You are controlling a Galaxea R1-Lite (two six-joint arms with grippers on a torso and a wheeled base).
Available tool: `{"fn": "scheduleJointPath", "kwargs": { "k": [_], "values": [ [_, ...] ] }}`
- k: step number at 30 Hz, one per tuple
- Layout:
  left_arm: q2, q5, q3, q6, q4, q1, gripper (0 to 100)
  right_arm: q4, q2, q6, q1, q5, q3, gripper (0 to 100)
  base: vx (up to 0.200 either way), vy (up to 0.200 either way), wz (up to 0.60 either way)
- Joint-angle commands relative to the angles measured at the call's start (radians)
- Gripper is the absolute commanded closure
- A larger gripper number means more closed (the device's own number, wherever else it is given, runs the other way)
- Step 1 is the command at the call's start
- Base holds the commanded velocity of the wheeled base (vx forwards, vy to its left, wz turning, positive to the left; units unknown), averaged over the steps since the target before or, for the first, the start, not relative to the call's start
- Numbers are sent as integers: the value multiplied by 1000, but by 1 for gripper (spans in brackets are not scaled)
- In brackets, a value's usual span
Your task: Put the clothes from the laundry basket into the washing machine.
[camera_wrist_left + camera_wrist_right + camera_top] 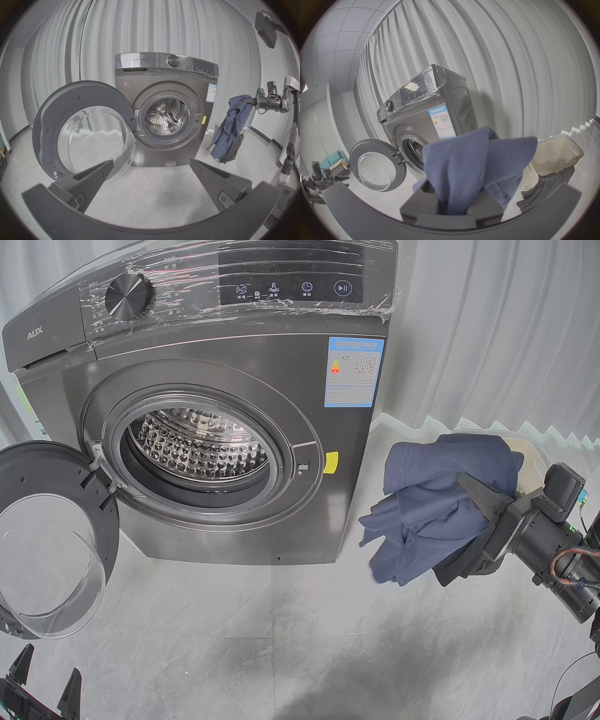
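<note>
A navy blue garment [431, 502] hangs bunched from my right gripper [473, 493], which is shut on it, to the right of the washing machine [250, 365]. In the right wrist view the cloth [475, 159] is pinched between the closed fingers of that gripper [459, 200]. Just behind and below it sits the cream laundry basket [531, 459], with a dark garment [547, 187] draped over its edge. The machine's drum [200, 446] is exposed and its round door [50, 552] is swung out to the left. My left gripper [51, 665] stands open and holds nothing, low at the near left, facing the drum [165, 115].
The grey tiled floor [312, 627] in front of the machine is bare. White curtains [500, 334] hang behind the machine and basket. The swung-out door [84, 131] stands between my left gripper [150, 175] and the machine's left side.
</note>
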Motion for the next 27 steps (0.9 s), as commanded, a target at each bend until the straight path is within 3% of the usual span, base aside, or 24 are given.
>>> {"fn": "scheduleJointPath", "kwargs": {
  "k": [1, 9, 27],
  "values": [
    [-18, 0, 15, 0, 0, 0, 0, 2, 3, 0, -4, -1, 1, 100, 0, 0, 0],
    [-18, 0, 15, 0, 0, 0, 0, 0, 11, 0, -4, -1, 3, 100, 0, 0, 0],
    [-18, 0, 15, 0, 0, 0, 0, 2, 12, 8, -5, 0, 0, 100, 0, 200, 0]
  ]
}}
